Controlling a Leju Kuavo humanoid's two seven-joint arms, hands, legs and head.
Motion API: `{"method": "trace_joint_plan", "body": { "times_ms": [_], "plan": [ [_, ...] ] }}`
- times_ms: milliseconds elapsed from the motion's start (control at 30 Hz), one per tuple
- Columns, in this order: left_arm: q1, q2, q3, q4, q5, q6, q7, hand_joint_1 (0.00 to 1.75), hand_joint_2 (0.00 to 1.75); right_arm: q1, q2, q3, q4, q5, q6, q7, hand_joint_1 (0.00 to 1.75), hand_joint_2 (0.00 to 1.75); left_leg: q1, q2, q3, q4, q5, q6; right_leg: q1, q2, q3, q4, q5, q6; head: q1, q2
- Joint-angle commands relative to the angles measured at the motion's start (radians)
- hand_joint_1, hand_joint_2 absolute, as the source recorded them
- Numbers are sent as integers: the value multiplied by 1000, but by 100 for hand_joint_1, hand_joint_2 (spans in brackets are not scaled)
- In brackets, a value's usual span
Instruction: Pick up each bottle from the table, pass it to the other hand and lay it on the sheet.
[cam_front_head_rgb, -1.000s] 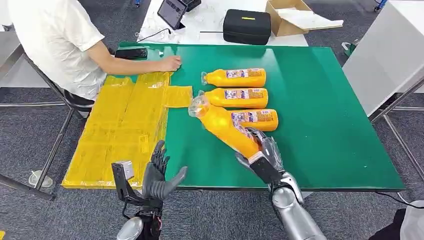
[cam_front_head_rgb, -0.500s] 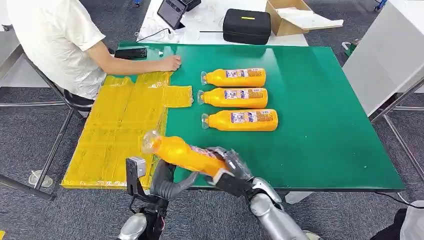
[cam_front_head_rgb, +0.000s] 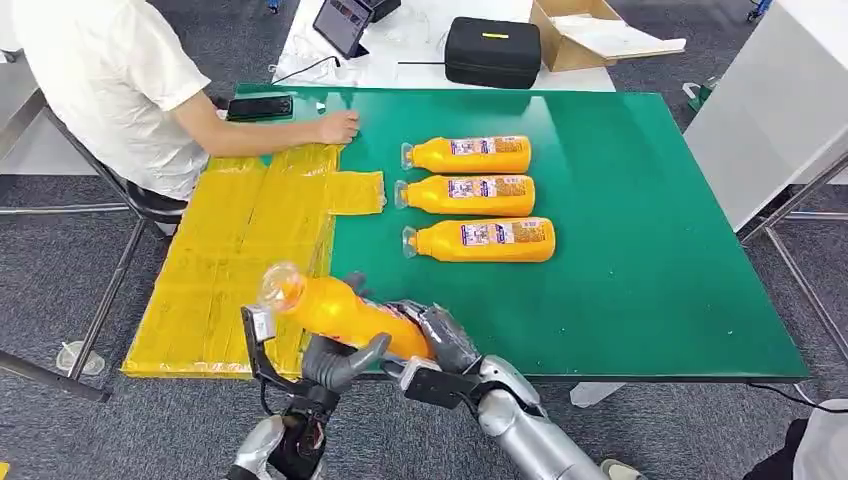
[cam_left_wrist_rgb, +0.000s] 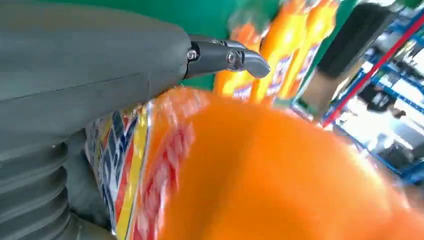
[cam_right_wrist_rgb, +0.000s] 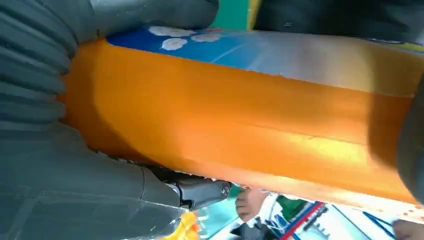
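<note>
An orange juice bottle (cam_front_head_rgb: 340, 312) hangs tilted above the table's near edge, its clear cap end over the yellow sheet (cam_front_head_rgb: 250, 240). My right hand (cam_front_head_rgb: 445, 340) grips its base end. My left hand (cam_front_head_rgb: 335, 362) is under its middle, thumb in front and fingers behind. In the left wrist view the bottle (cam_left_wrist_rgb: 280, 175) lies against my left hand (cam_left_wrist_rgb: 75, 75). The right wrist view has my right hand (cam_right_wrist_rgb: 50, 190) wrapped around the bottle (cam_right_wrist_rgb: 240, 120). Three more bottles (cam_front_head_rgb: 470, 155) (cam_front_head_rgb: 468, 195) (cam_front_head_rgb: 480, 240) lie side by side on the green table (cam_front_head_rgb: 650, 250).
A person in a white shirt sits at the far left with a forearm (cam_front_head_rgb: 270, 128) on the table above the sheet. A phone (cam_front_head_rgb: 260, 107) lies at the far edge. Behind the table are a black case (cam_front_head_rgb: 492, 52), a cardboard box (cam_front_head_rgb: 585, 35) and a tablet (cam_front_head_rgb: 343, 25).
My right hand has carried the bottle left from beside the row to over the sheet's edge. My left hand has stayed at about the same height and is open under its middle.
</note>
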Motion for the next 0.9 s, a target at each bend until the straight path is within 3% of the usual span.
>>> {"method": "trace_joint_plan", "body": {
  "times_ms": [33, 67, 100, 133, 200, 233, 267, 300, 333, 367, 433, 500, 567, 700, 833, 900],
  "plan": [
    [-53, -6, 40, 31, 28, -21, 19, 0, 175, -31, 17, 70, 84, 1, 1, -11, 157, 175, 0, 0, 5, -1, -1, 1, 1, -1, 5, -1, -1, -2, 0, 0],
    [-51, -8, 43, 27, 64, -48, 26, 0, 175, -30, 24, 58, 91, -15, -3, -14, 155, 175, 0, 0, 3, 0, -1, 1, 1, -2, 4, 0, -1, -1, 0, 0],
    [-51, -5, 42, 18, 77, -56, 21, 101, 175, -30, 33, 51, 96, -23, -12, -13, 140, 175, 0, 1, 5, 0, -2, 1, 1, -1, 6, 0, -2, -2, 0, 0],
    [-52, -3, 41, 7, 81, -58, 14, 175, 175, -32, 39, 49, 104, -24, -18, -9, 98, 175, 0, 0, 3, 0, -1, 1, 1, -1, 3, 0, -1, -1, 0, 0],
    [-56, 4, 36, -12, 49, -13, -22, 175, 175, -37, 50, 49, 129, -27, -27, -8, 0, 175, 0, 0, 3, 0, -1, 1, 0, -1, 3, 0, -1, -1, 0, 0],
    [-58, 5, 35, -21, 5, 53, -60, 175, 175, -29, 53, 44, 129, -29, -52, -6, 0, 175, 0, 1, 8, 0, -3, 1, 1, -1, 8, 0, -3, -3, 1, 0],
    [-61, 9, 31, -24, -23, 88, -72, 175, 175, -22, 54, 40, 125, -31, -64, -7, 0, 175, 0, 0, 2, 0, -1, 0, 1, -1, 3, 0, -1, -1, 0, 0],
    [-67, 13, 18, -28, -158, 248, -141, 175, 175, 0, 54, 28, 114, -26, -119, -1, 0, 175, 0, 0, 4, 0, -2, 1, 1, -1, 5, 0, -2, -2, 0, 0],
    [-78, 16, 1, -16, -333, 469, -201, 175, 175, 27, 45, 15, 96, 3, -206, 11, 0, 0, 0, -1, 3, 0, -1, 0, 1, -2, 4, 0, -1, -2, 0, 0],
    [-90, 19, 0, 14, -488, 687, -227, 175, 175, 52, 35, 0, 80, 68, -330, 20, 0, 0, 1, -2, 5, 0, -2, 1, 1, -4, 7, 0, -3, -2, 0, 0],
    [-91, 13, 34, 38, -595, 861, -245, 175, 175, 99, 19, -37, 56, 130, -490, 29, 0, 0, 0, -4, 3, -1, 0, 0, 1, -5, 4, -1, -1, -1, 0, 0],
    [-75, 12, 102, 0, -514, 785, -214, 175, 175, 140, 4, -90, 18, 189, -561, 44, 0, 0, 0, -3, 5, -2, -1, 1, 1, -4, 7, -2, -2, -2, 0, 0],
    [-45, 15, 150, -87, -426, 691, -193, 175, 175, 203, 31, -248, -61, 291, -561, 18, 0, 0, 0, -2, 5, -1, -2, 1, 1, -4, 6, -1, -2, -2, 0, 0],
    [-23, 46, 182, -156, -493, 761, -177, 175, 175, 274, 131, -518, -131, 374, -561, -96, 0, 0, 0, 0, 1, 0, -2, 0, 0, 0, 1, 0, -1, -1, 1, 0],
    [-23, 48, 185, -157, -501, 763, -173, 175, 175, 276, 135, -525, -131, 362, -561, -96, 0, 0, 0, -1, 0, -1, -1, 0, 0, -1, 1, 0, -1, -1, 0, 0],
    [-19, 52, 215, -154, -419, 677, -110, 175, 175, 285, 142, -553, -157, 326, -561, -96, 0, 0, 0, -1, 1, 0, -2, 0, 1, -2, 2, 0, -2, -2, 1, 0]
  ]
}}
